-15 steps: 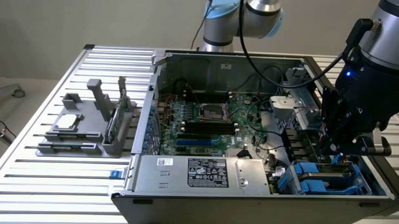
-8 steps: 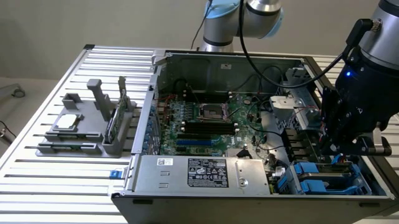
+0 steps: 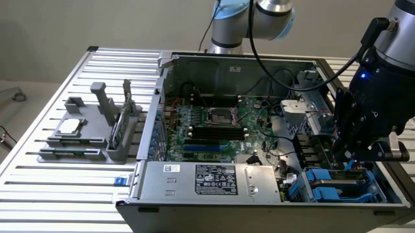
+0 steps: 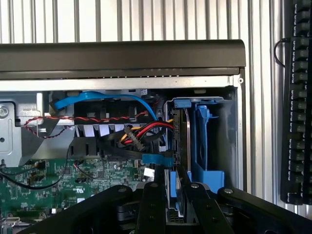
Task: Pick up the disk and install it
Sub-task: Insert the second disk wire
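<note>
My gripper hangs over the lower right corner of the open computer case in the exterior view. The disk in its blue carrier stands on its edge in the drive bay, near the case's front corner. My fingers sit on either side of its end, and I cannot tell if they squeeze it. Red, yellow and blue cables lie beside the disk.
</note>
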`<state>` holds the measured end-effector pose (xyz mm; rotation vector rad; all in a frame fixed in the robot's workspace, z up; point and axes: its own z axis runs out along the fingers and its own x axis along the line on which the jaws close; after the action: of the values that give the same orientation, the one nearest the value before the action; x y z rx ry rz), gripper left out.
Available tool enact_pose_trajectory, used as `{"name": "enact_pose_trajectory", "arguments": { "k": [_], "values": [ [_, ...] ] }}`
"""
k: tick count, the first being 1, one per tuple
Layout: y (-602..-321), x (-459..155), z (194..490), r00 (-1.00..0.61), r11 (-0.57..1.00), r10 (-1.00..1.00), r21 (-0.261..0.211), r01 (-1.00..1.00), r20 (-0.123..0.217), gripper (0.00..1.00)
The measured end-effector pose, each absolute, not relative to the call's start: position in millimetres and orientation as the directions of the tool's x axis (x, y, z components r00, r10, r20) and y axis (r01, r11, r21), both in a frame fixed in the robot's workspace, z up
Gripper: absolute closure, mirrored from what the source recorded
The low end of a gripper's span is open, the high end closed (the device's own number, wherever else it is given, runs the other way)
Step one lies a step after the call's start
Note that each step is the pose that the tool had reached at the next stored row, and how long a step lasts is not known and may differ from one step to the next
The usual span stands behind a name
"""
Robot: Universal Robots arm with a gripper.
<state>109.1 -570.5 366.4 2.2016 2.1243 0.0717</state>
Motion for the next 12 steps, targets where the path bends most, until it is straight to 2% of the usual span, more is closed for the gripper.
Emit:
{"name": "enact_pose_trajectory", "arguments": {
  "k": [12],
  "values": [
    [-570.0,113.3,369.7,0.036,-0.033,0.999,0.088,0.996,-0.024,0.76]
  ]
}}
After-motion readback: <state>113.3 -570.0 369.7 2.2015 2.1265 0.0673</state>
